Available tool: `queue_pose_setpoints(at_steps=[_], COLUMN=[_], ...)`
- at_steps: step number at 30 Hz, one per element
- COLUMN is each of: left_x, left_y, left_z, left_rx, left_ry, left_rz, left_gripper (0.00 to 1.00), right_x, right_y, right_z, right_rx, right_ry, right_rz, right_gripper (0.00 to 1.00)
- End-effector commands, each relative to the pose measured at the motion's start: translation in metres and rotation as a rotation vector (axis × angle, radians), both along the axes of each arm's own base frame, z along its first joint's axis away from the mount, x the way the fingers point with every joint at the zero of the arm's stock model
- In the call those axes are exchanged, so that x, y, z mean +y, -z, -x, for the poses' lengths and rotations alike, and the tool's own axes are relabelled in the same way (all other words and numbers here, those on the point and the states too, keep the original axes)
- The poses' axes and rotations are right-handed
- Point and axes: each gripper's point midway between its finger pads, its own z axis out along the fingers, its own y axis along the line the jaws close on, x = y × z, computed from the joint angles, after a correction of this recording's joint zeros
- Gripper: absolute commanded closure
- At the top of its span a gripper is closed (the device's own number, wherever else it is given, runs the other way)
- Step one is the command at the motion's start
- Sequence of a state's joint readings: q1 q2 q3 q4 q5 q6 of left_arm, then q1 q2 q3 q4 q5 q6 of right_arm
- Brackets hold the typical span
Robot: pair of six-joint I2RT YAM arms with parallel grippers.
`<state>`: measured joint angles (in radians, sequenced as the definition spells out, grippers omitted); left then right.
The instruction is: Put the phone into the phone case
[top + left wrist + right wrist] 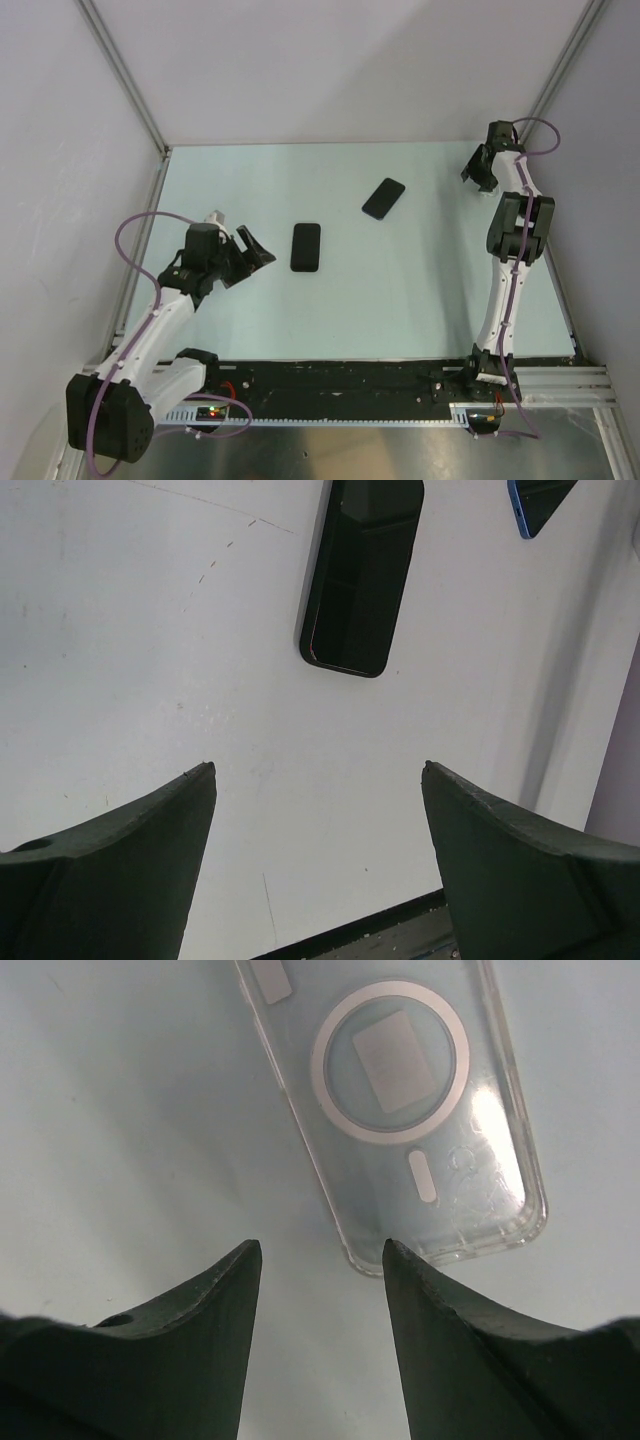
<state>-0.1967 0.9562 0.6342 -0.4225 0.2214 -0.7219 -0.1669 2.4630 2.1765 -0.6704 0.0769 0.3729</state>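
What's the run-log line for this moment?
left gripper open, short of near phone | right gripper open, at phone case corner | far phone untouched | phone case empty

Around the middle phone (pixel 306 247) the counter (pixel 400 300) lies bare on every side, with only the second phone (pixel 383 198), beyond it to the right, in the way.

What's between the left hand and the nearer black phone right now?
Only bare table. In the left wrist view the open left hand faces the nearer black phone with nothing lying between them; the top view agrees.
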Motion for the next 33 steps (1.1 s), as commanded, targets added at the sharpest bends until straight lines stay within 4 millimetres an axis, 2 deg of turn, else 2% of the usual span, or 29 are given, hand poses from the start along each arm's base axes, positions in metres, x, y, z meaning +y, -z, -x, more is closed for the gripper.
queue_pose_setpoints(at_steps=[1, 6, 8, 11, 14, 17, 18, 20, 23, 25, 29, 33], left_x=[-0.002, -0.002, -0.002, -0.002, -0.003, -0.005, -0.007, -0.010, -0.014, -0.015, -0.016, -0.016], left_y=[-0.012, -0.010, -0.010, -0.010, -0.011, -0.010, -0.009, -0.006, -0.002, -0.002, -0.003, -0.005], left_z=[-0.008, -0.008, -0.008, -0.008, -0.009, -0.008, -0.007, -0.006, -0.004, -0.004, -0.002, -0.001], left_rx=[-0.045, -0.038, -0.037, -0.038, -0.037, -0.032, -0.024, -0.011, 0.007, 0.007, -0.001, -0.011], left_ry=[0.025, 0.022, 0.024, 0.021, 0.022, 0.027, 0.029, 0.035, 0.040, 0.038, 0.039, 0.039], left_rz=[0.010, 0.016, 0.020, 0.021, 0.029, 0.046, 0.056, 0.077, 0.102, 0.112, 0.122, 0.125], left_gripper=[0.12, 0.12, 0.12, 0.12, 0.12, 0.12, 0.12, 0.13, 0.13, 0.13, 0.13, 0.13], right_x=[0.000, 0.003, 0.002, 0.003, 0.011, 0.026, 0.035, 0.055, 0.081, 0.115, 0.165, 0.215], right_y=[0.003, 0.019, 0.024, 0.027, 0.028, 0.014, 0.017, 0.003, -0.002, -0.004, 0.007, 0.008], right_z=[-0.007, -0.002, 0.004, 0.016, 0.033, 0.050, 0.061, 0.077, 0.109, 0.136, 0.205, 0.255], right_rx=[0.001, 0.056, 0.086, 0.126, 0.167, 0.173, 0.193, 0.171, 0.162, 0.162, 0.204, 0.196], right_ry=[-0.014, -0.024, -0.018, -0.016, -0.029, -0.049, -0.057, -0.075, -0.086, -0.136, -0.223, -0.339], right_rz=[-0.029, -0.039, -0.026, -0.004, 0.037, 0.058, 0.056, 0.042, 0.023, 0.006, 0.014, 0.008], right_gripper=[0.43, 0.45, 0.51, 0.69, 0.82, 0.94, 0.97, 0.99, 1.00, 1.00, 1.00, 1.00])
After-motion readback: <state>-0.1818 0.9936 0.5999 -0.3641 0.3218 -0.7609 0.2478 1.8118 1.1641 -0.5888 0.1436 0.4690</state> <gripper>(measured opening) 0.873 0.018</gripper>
